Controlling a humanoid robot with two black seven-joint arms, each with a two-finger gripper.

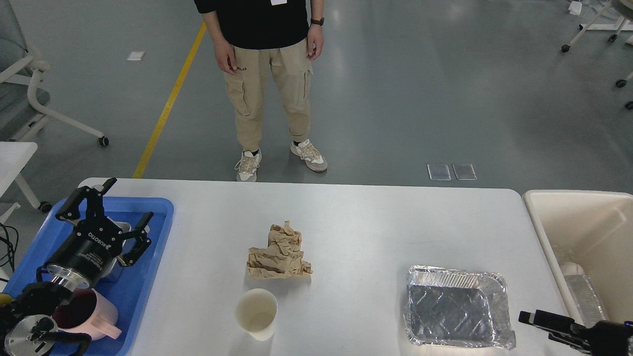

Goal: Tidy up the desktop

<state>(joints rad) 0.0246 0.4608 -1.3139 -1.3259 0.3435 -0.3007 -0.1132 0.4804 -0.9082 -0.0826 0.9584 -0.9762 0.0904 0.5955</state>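
One desk, the desktop [376, 217], white with rounded corners, is filling the lower half of the view and carrying three loose items. Crumpled brown paper [279, 252] is lying near the desk's middle. Just beside it, toward the near edge, an empty cream paper cup [256, 313] is standing upright, apart from the paper. Toward the near right corner a foil tray [457, 306] is sitting flat and empty.

Along the left edge a blue plastic tray [158, 237] is resting, holding a pink mug [91, 316] at its near end and a metal container, mostly hidden. The left gripper [111, 210] is hanging over this tray with its fingers spread wide, gripping nothing. At the near right corner the right gripper [536, 319] is showing only in part; its state I cannot tell.

Past the right edge a cream bin [573, 212] is standing, with clear plastic items inside. Beyond the far edge a person [269, 74] is standing on grey floor.
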